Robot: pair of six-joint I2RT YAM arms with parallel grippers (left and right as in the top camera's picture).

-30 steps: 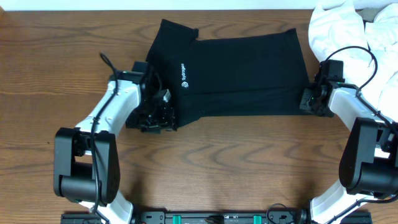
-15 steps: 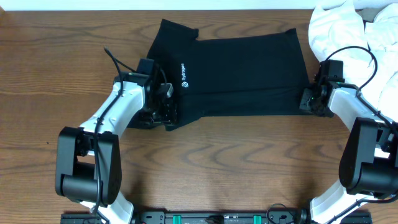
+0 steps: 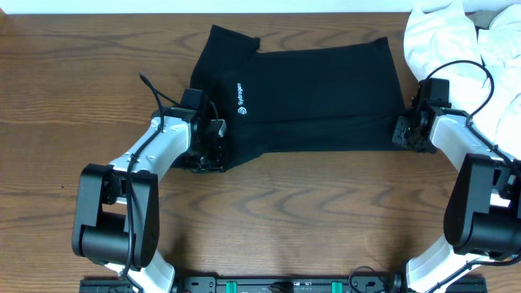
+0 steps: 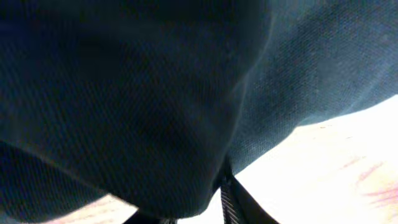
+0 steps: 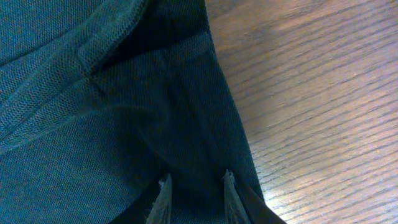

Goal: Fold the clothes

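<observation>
The clothes (image 3: 317, 98), a black garment with a small white logo (image 3: 241, 98), lie spread flat across the far middle of the table. My left gripper (image 3: 213, 150) is at the garment's near left corner. In the left wrist view black cloth (image 4: 155, 112) fills the gap and covers one finger, while the other finger (image 4: 227, 198) presses against it, so the left gripper (image 4: 186, 208) is shut on the cloth. My right gripper (image 3: 404, 130) sits at the near right corner. Its two dark fingertips (image 5: 163, 194) stand apart over the same fabric (image 5: 93, 124), so the right gripper (image 5: 196, 193) is part open on the clothes.
A heap of white garments (image 3: 456, 41) lies at the far right corner, just behind the right arm. Bare wooden table (image 3: 309, 212) runs in front of the black garment, between the two arm bases.
The left gripper has come down a little at the garment's left corner, and its jaws have closed on the cloth. The right arm has not moved.
</observation>
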